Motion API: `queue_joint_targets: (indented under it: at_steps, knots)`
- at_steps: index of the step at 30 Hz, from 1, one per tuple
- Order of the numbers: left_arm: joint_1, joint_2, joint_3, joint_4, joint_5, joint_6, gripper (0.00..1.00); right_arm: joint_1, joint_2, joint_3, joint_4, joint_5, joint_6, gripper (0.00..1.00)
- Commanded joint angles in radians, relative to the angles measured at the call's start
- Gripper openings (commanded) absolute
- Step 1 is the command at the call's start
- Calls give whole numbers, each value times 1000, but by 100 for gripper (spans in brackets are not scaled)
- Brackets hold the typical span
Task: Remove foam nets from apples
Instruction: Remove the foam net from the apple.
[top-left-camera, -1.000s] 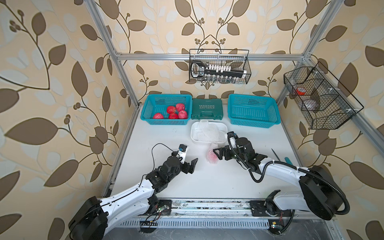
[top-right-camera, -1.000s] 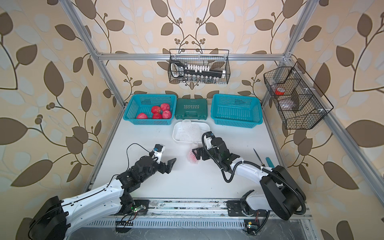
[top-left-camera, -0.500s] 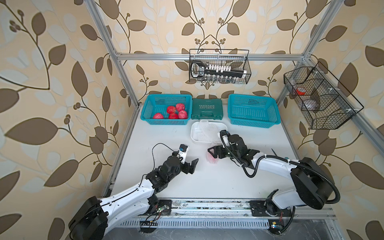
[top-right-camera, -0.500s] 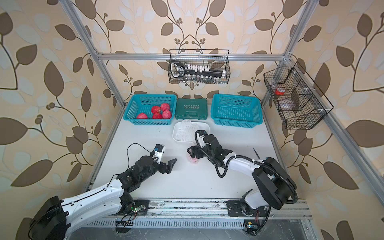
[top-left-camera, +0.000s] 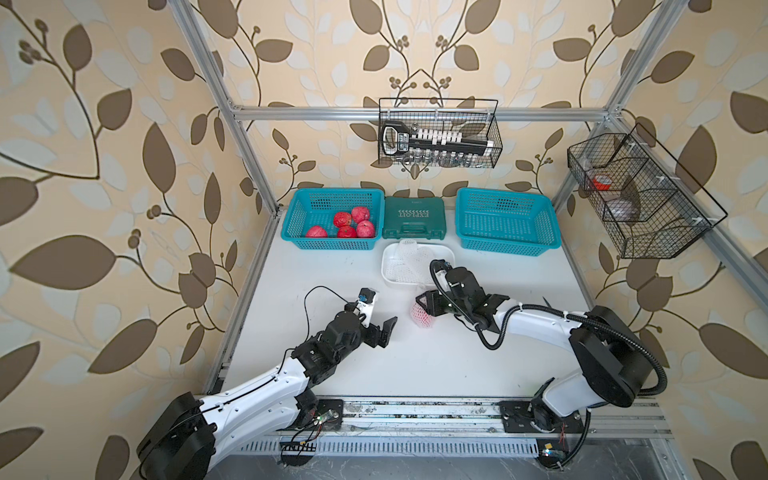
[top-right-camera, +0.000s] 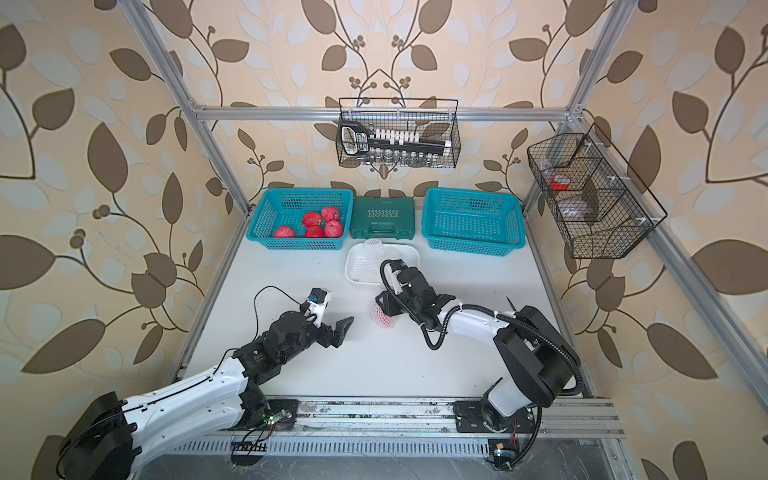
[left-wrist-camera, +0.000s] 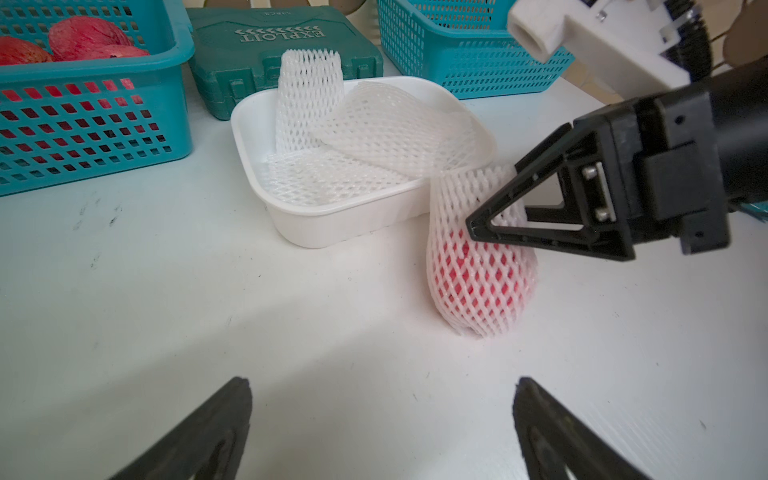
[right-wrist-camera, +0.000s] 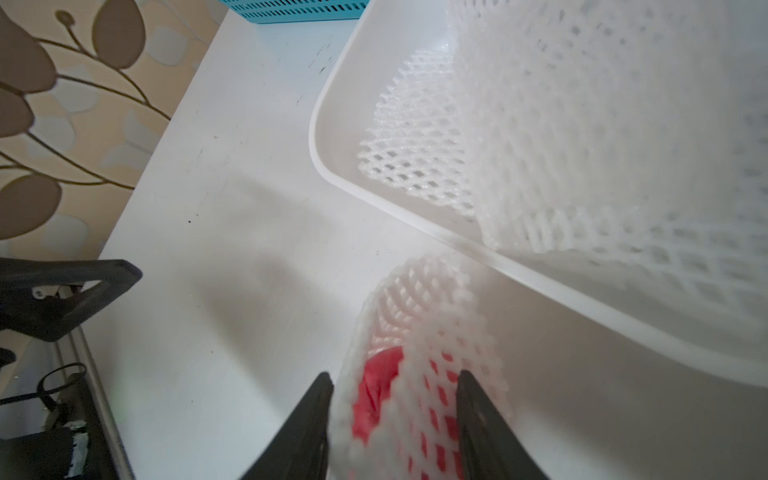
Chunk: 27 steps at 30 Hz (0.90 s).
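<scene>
Foam net (left-wrist-camera: 482, 257) stands beside the tub's (left-wrist-camera: 332, 226) rim on bare tabletop (left-wrist-camera: 208, 311).

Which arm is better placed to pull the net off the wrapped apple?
Right: the right gripper straddles the white foam mesh net over the red apple; the left gripper hangs open, apart from it.

Robot lab cell: aluminium frame (top-left-camera: 415, 111), wallpaper (top-left-camera: 83, 166)

Beige leaf wallpaper (top-left-camera: 104, 187) all round, alum. frame rails (top-left-camera: 311, 111), white tabletop (top-left-camera: 316, 291) (lightly scuffed), wire basket (top-left-camera: 436, 99) on rear rail.
</scene>
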<state>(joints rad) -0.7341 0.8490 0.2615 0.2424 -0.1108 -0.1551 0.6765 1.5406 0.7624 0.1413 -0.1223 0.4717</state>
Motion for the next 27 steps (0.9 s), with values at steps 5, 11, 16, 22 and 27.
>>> queue_joint_targets:
  at_steps: [5,11,16,22,27]
  knots:
    - [-7,-2,45,4,2,18,99,11,-42,-32,53,-36,-59,32]
    - [-7,-7,55,-12,-10,17,99,11,-103,-89,125,-110,-87,15]
    - [-7,-14,55,-13,-27,17,99,12,-199,-146,188,-118,-126,0]
    - [-7,-3,66,-14,-38,22,99,12,-293,-222,297,-147,-166,0]
    - [-7,30,69,12,-46,23,99,12,-190,-247,372,-101,-183,0]
